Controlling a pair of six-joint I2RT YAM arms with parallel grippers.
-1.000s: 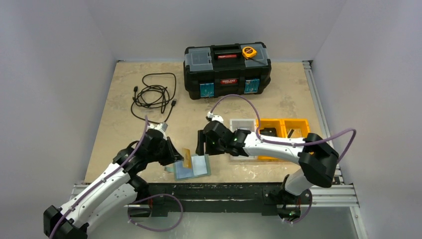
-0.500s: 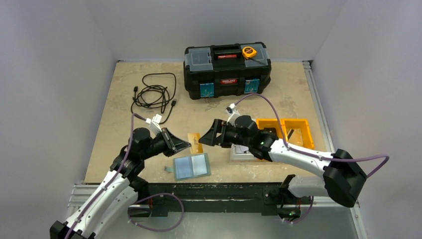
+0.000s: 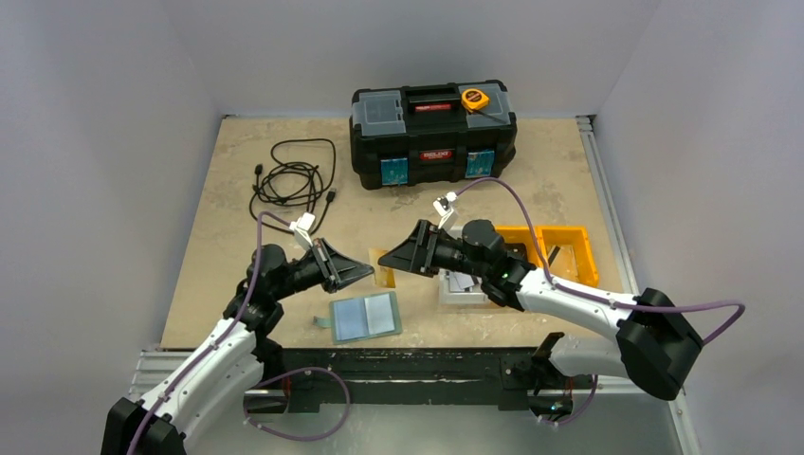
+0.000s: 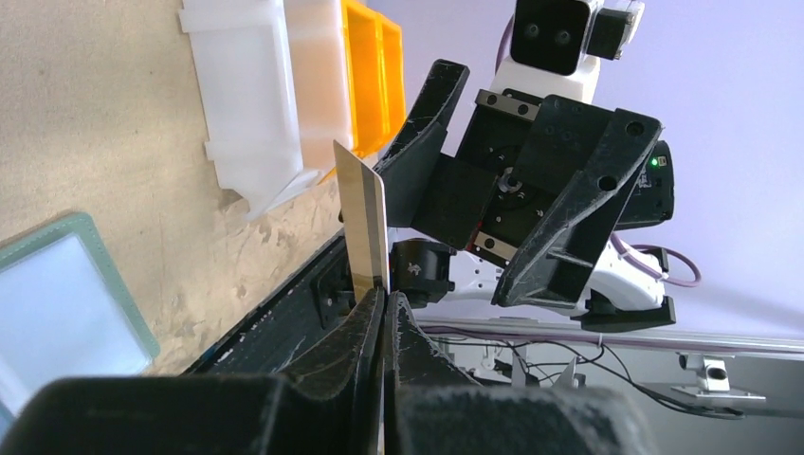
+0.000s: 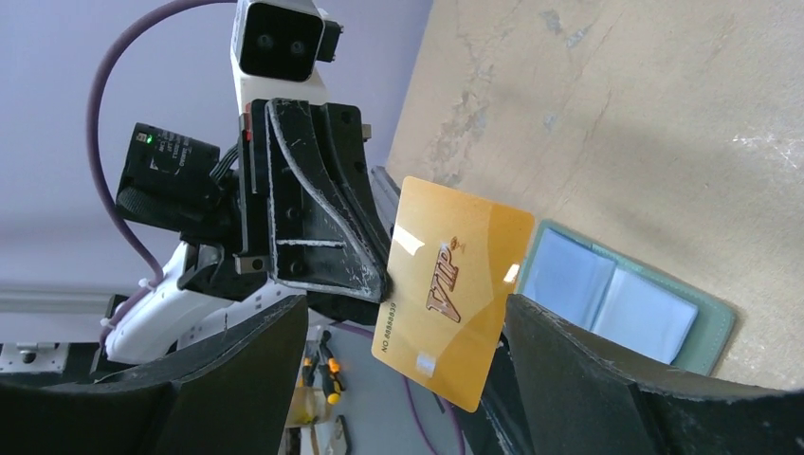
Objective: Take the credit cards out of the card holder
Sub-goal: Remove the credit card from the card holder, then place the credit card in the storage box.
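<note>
Only your right wrist view shows the card's (image 5: pixel 453 294) gold face, centre frame, pinched by the left jaws, with the right jaws spread beside it. It has lifted off the holder (image 3: pixel 364 316), lower centre.

Glossy plastic tan-orange card (image 5: pixel 451 284); matt, speckled tabletop (image 5: pixel 616 114).

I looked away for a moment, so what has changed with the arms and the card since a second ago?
The left fingers, shut on the gold card, lifted it up and away from the wallet. The right arm swung round, and the right fingers, open, now point at the card. Wallet, toolbox, cable and bins stayed put.
</note>
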